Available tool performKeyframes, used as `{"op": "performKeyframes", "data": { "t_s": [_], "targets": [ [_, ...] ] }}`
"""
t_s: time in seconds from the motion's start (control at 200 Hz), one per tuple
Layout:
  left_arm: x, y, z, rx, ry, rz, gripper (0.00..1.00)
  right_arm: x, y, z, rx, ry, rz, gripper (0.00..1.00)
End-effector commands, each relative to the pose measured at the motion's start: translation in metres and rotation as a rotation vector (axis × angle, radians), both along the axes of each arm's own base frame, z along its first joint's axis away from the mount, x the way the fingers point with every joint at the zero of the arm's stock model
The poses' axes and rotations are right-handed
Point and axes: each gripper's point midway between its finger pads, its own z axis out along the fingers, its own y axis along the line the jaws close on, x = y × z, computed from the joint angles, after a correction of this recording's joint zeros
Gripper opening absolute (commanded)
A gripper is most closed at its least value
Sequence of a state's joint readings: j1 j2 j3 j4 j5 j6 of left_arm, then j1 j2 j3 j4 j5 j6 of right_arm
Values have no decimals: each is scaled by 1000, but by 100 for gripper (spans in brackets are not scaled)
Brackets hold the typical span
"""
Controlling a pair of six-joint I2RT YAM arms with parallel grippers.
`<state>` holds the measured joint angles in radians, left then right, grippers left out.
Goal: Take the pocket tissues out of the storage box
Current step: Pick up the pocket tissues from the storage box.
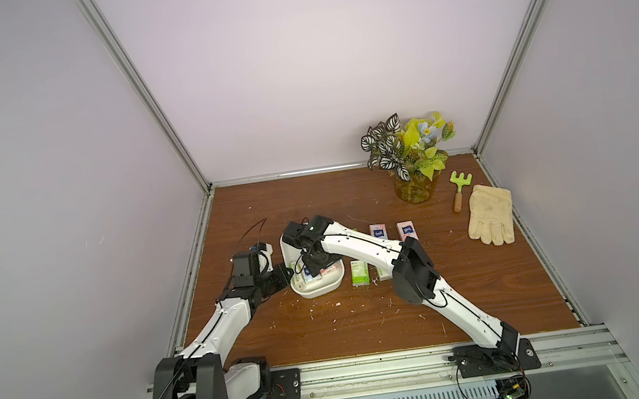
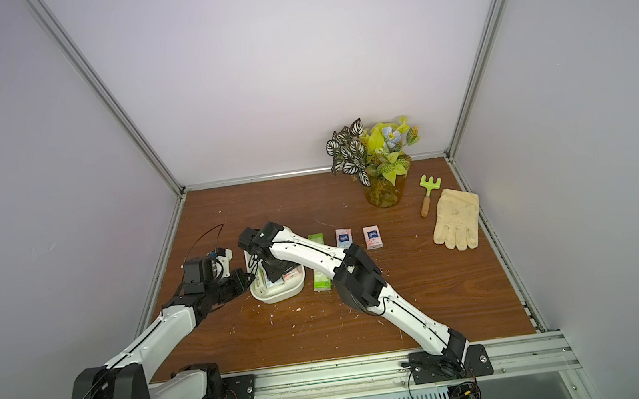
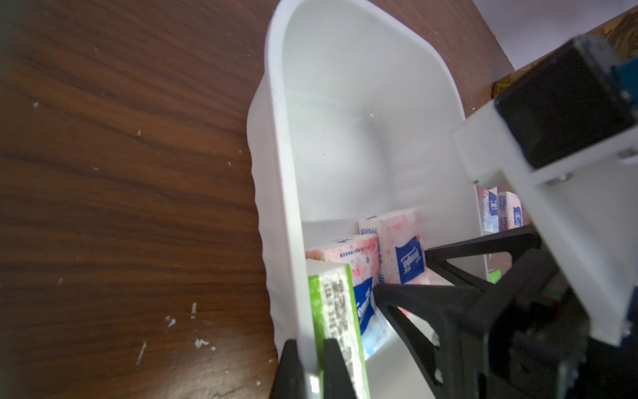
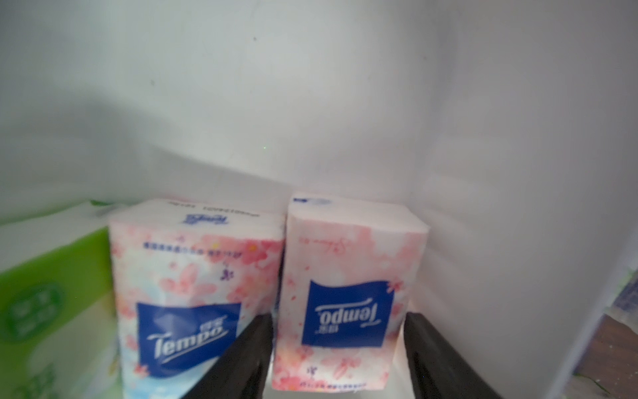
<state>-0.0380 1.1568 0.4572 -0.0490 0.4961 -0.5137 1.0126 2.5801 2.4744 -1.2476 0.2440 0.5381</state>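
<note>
The white storage box (image 1: 317, 292) (image 2: 276, 297) sits left of the table's middle. My left gripper (image 3: 310, 345) (image 1: 289, 273) is shut on its near side wall (image 3: 276, 138), one finger outside and one inside. Inside stand a green pocket tissue packet (image 3: 338, 311) (image 4: 51, 293) and two pink ones (image 4: 186, 276) (image 4: 345, 276). My right gripper (image 4: 338, 316) (image 2: 277, 275) reaches down into the box and stands open astride the second pink packet, one finger touching its edge and the other slightly apart. Outside on the table lie green packets (image 1: 359, 273) (image 2: 316, 238) and two pink packets (image 1: 377, 232) (image 1: 406, 231).
An amber vase with plants (image 1: 413, 190) stands at the back right. Beside it lie a small green rake (image 1: 459, 186) and a pale work glove (image 1: 490, 220). White specks dot the wooden table (image 1: 326, 325) in front of the box.
</note>
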Motion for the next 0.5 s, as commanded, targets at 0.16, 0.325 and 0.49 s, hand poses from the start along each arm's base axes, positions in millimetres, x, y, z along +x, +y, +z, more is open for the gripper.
{"op": "performKeyframes", "data": {
  "t_s": [0.16, 0.325, 0.49],
  "targets": [
    [-8, 3, -14, 36, 52, -1, 6, -21, -12, -62, -23, 208, -17, 67],
    [-8, 3, -13, 39, 48, -2, 6, -21, -1, -55, 36, 220, -9, 63],
    [-8, 3, -13, 37, 48, -2, 6, -16, 1, -46, 47, 187, -13, 59]
  ]
}}
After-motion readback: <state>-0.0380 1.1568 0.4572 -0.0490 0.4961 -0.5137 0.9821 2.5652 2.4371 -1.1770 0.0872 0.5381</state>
